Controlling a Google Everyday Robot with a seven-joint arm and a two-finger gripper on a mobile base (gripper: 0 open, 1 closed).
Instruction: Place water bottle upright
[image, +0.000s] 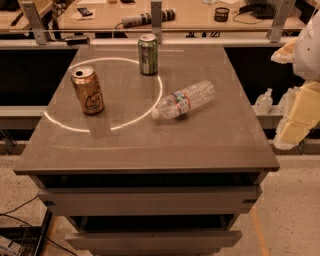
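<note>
The water bottle (183, 100) lies on its side on the grey cabinet top (150, 145), right of centre. It is clear ribbed plastic with a red-green label band, and its white cap points to the lower left. My gripper (296, 117) shows as white and pale yellow parts at the right edge of the camera view. It is off the cabinet's right side, well apart from the bottle, and holds nothing that I can see.
A gold soda can (88, 90) stands upright at the left and a green soda can (148, 54) stands upright at the back. A small clear pump-top bottle (263, 101) sits on a ledge at the right. A desk with clutter runs behind.
</note>
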